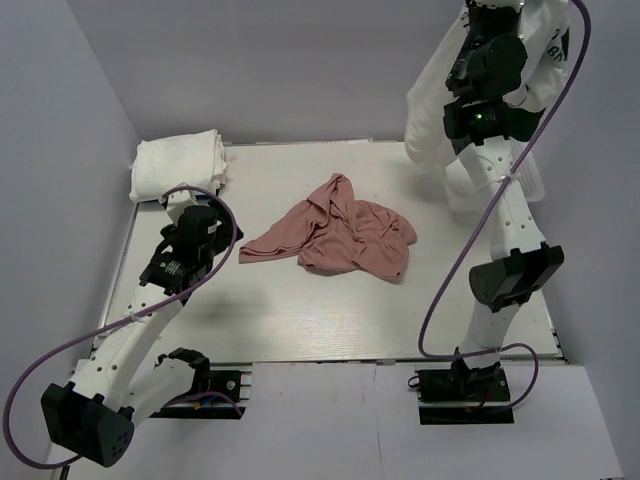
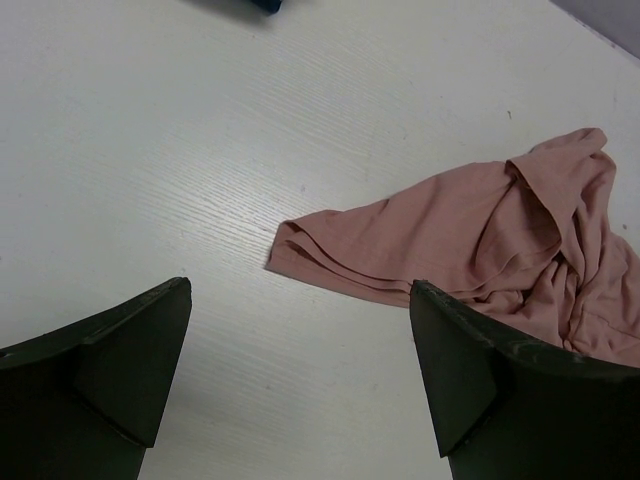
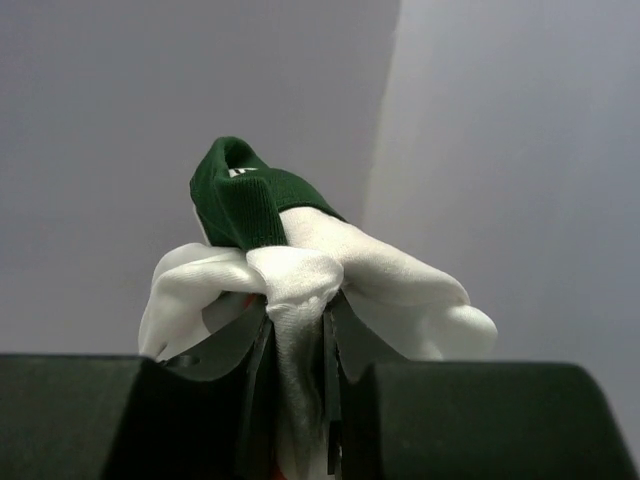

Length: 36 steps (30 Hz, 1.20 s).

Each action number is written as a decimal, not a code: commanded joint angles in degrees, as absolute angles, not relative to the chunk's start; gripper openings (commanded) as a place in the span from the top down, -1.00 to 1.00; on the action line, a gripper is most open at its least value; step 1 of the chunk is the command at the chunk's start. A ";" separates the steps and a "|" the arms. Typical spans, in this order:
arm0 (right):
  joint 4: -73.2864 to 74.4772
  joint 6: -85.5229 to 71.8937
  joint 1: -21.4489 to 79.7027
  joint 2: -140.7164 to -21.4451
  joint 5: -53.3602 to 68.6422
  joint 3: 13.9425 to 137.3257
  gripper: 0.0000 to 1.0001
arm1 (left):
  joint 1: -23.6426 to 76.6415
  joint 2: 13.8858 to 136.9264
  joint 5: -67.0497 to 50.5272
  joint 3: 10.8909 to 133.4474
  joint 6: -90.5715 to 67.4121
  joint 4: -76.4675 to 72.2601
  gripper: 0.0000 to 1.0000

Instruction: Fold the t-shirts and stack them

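The left hand (image 2: 300, 290), fingers apart, hovers beside the crumpled pink t-shirt (image 1: 340, 235) mid-surface (image 1: 300, 320), while the right hand (image 3: 297, 330), clamped on a white t-shirt (image 1: 430, 110) lifted above the far right corner, probably needs to spread it flat next.

Both arms (image 1: 130, 345) are white with black joints (image 1: 515, 277), purple cables (image 1: 429, 318), dark jaws.

The white wood-grain table (image 1: 300, 320) carries a crumpled dusty-pink cotton t-shirt (image 1: 340, 235) near its middle and a folded pile of white t-shirts (image 1: 178, 165) at the far left corner.
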State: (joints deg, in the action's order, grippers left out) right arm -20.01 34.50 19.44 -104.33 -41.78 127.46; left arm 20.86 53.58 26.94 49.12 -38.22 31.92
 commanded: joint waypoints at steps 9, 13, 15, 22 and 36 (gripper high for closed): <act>-46.41 36.14 3.27 -108.54 -31.20 130.17 1.00 | 21.01 57.30 29.88 51.33 -38.06 32.61 -0.99; -43.16 33.93 0.70 -109.16 -26.99 127.89 1.00 | 21.01 58.62 28.57 51.33 -38.06 32.08 -0.99; -43.07 33.49 -1.58 -109.68 -26.54 126.14 1.00 | 21.01 59.33 28.56 51.33 -37.53 32.08 -0.99; -37.98 24.47 -2.90 -114.52 -24.97 120.43 1.00 | 21.01 61.52 28.56 52.03 -37.53 32.08 -0.99; -23.15 -12.02 -5.45 -117.68 -27.78 97.20 0.92 | 21.01 66.01 28.56 57.30 -37.53 35.94 -0.99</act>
